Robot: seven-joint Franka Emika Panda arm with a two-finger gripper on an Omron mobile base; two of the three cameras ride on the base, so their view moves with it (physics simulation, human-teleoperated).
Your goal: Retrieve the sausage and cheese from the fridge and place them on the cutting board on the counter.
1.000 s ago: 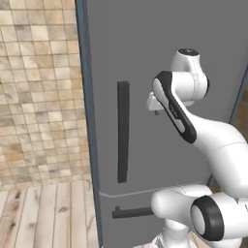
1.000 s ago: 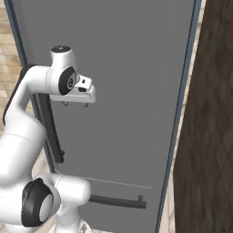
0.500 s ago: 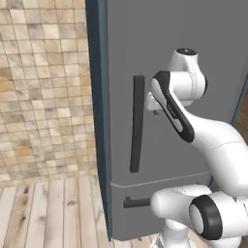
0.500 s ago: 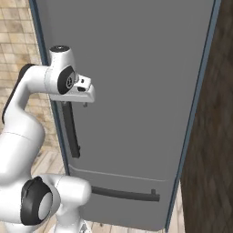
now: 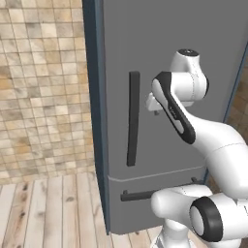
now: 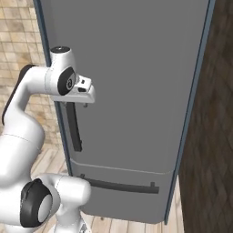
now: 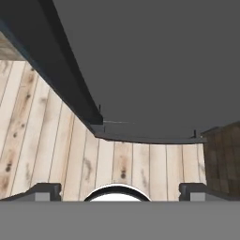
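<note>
The fridge stands shut directly in front of the end effector, its grey door filling the space ahead. Its long dark vertical handle hangs just to the left of the end effector and a little farther forward, not touched. The end effector points downward close to the door face with its fingers spread wide apart, holding nothing. Below it runs the drawer's dark horizontal bar handle. Under the end effector lies a light wooden plank floor; a tan tiled wall stands beyond the fridge's left edge.
</note>
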